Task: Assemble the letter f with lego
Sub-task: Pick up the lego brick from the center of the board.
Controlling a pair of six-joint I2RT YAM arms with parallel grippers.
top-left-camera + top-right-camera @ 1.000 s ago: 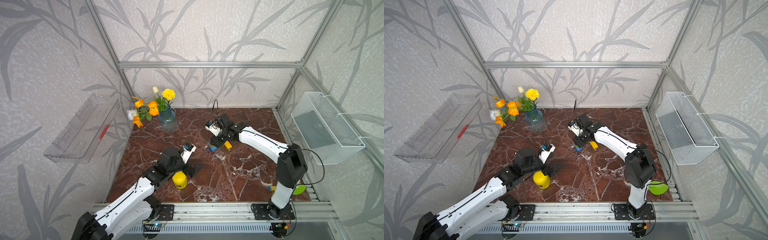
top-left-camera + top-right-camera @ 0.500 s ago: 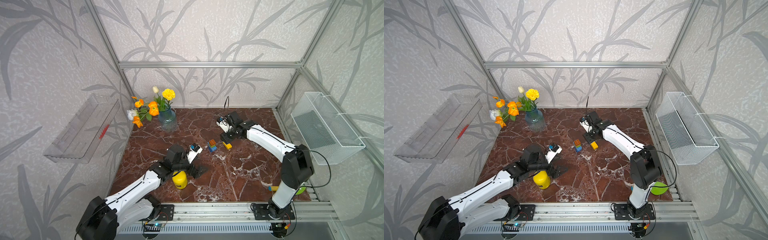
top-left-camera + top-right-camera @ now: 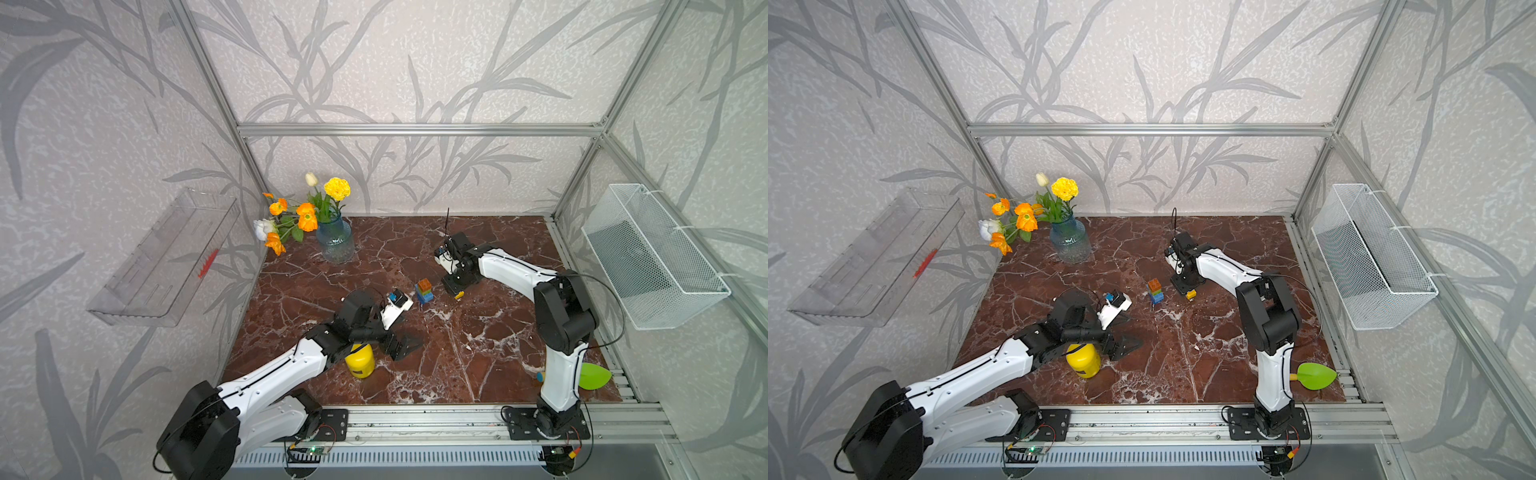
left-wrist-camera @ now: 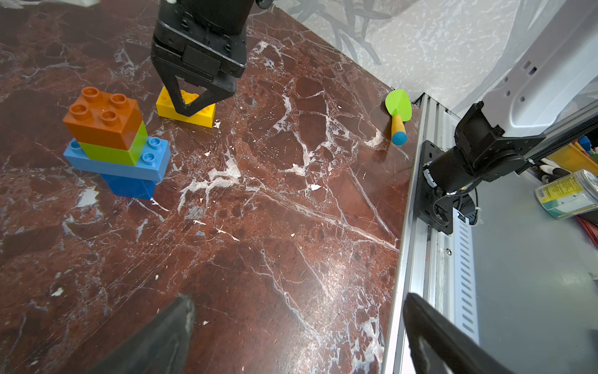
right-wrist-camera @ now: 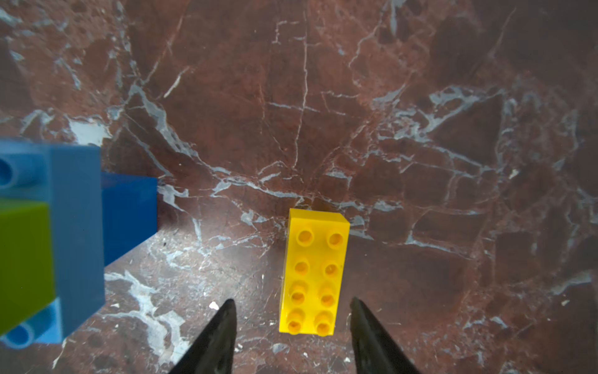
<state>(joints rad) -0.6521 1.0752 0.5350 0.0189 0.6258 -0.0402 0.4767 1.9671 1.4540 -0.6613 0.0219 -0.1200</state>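
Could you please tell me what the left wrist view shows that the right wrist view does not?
Only the left wrist view shows the orange brick atop the green brick, the green leaf-shaped tool, and the right gripper from outside, poised over the yellow brick. Only the right wrist view shows all eight studs of that brick, lying flat between the open jaws, not gripped. Both show the yellow brick, the green brick, the light-blue brick, the dark-blue brick and the marble table.

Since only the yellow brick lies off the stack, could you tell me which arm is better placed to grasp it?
Right: the right pincer hangs open over the yellow brick, straddling it; the left pincer sits well away from it.
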